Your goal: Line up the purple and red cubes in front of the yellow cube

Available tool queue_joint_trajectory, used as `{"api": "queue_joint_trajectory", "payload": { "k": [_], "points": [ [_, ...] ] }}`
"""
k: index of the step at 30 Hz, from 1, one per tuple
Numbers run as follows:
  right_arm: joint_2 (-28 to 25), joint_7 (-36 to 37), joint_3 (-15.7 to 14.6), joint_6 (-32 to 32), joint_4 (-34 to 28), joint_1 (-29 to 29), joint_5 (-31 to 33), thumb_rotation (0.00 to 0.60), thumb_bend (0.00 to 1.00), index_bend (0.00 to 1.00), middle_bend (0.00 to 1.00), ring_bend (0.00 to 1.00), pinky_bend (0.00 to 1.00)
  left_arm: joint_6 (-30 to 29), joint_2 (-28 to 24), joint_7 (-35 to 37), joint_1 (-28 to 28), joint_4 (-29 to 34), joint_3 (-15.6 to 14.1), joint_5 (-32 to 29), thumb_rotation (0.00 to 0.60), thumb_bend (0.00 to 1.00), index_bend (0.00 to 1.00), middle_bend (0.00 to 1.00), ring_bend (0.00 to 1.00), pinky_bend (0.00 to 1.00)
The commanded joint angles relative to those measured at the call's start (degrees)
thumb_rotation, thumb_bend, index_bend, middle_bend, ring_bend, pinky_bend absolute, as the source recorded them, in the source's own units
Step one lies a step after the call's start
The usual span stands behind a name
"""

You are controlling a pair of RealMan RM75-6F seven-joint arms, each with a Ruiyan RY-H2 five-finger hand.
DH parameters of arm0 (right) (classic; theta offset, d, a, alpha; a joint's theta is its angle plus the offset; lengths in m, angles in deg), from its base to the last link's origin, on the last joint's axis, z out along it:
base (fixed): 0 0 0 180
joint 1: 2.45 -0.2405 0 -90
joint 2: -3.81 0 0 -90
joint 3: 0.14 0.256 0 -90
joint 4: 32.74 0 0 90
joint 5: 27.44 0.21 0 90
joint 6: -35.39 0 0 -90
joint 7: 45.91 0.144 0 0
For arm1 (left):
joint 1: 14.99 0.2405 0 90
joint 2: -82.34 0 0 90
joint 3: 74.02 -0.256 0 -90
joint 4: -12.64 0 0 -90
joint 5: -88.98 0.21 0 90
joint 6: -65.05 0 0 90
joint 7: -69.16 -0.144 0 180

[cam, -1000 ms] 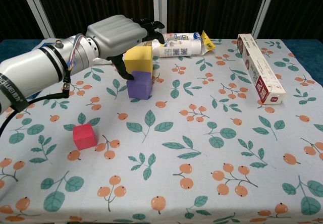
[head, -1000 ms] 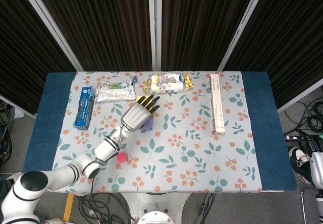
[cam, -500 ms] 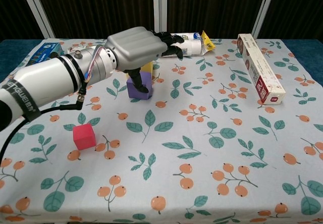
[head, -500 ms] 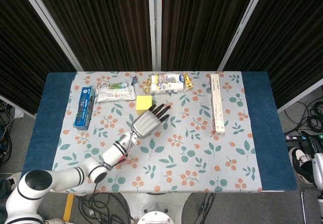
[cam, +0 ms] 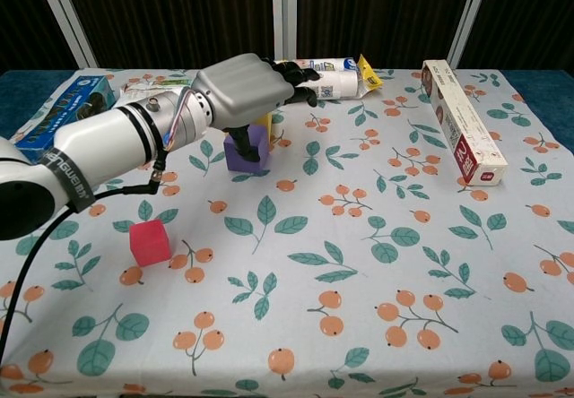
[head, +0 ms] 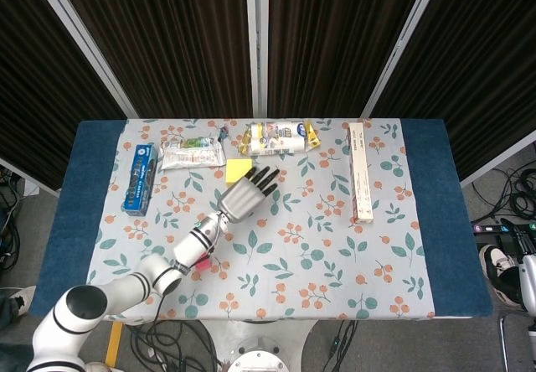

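Over the far-left middle of the bench (cam: 502, 237), the left hand (cam: 244, 86) hangs above the purple cube (cam: 242, 156), thumb dipping to its near side, fingers stretched out and apart, gripping nothing. Just behind, the yellow cube (head: 239, 169) peeks out beyond the fingers. Nearer and further left, well apart, sits the red cube (cam: 150, 242).

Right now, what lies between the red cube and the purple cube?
Only bare floral tablecloth lies on the table between the red cube and the purple cube; the chest view shows it, with the left forearm above.
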Motion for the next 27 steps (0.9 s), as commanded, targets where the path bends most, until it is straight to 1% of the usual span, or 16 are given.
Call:
{"api": "queue_joint_trajectory", "payload": {
  "k": [1, 5, 14, 23, 27],
  "points": [
    [-0.01, -0.05, 0.02, -0.02, -0.04, 0.0, -0.01, 0.6, 0.29, 0.1, 0.15, 0.13, 0.24, 0.04, 0.83, 1.13, -0.35, -1.86, -0.09, 0.27, 0.6, 0.06, 0.22, 0.1, 0.08, 0.2],
    [-0.13, -0.21, 0.08, -0.11, -0.21, 0.07, 0.06, 0.6, 0.29, 0.1, 0.15, 0.13, 0.24, 0.36, 1.68, 2.38, -0.61, -3.95, 0.15, 0.08, 0.6, 0.06, 0.22, 0.1, 0.08, 0.2],
    [-0.12, -0.38, 0.01, -0.14, -0.35, 0.21, 0.07, 0.6, 0.29, 0.1, 0.15, 0.13, 0.24, 0.63, 3.15, 3.36, -1.23, -6.34, 1.0, -0.6, 0.6, 0.06, 0.22, 0.1, 0.08, 0.2],
    [-0.19, -0.47, 0.02, -0.2, -0.46, 0.39, 0.24, 0.6, 0.29, 0.1, 0.15, 0.13, 0.24, 1.6, 3.97, 3.6, -1.6, -8.25, 1.88, -1.82, 0.6, 0.06, 0.22, 0.1, 0.08, 0.2],
    [-0.19, -0.48, 0.07, -0.17, -0.47, 0.34, 0.19, 0.6, 0.29, 0.1, 0.15, 0.13, 0.24, 1.67, 3.85, 4.2, -1.31, -7.89, 1.88, -2.08, 0.6, 0.06, 0.22, 0.1, 0.08, 0.2]
  ]
}}
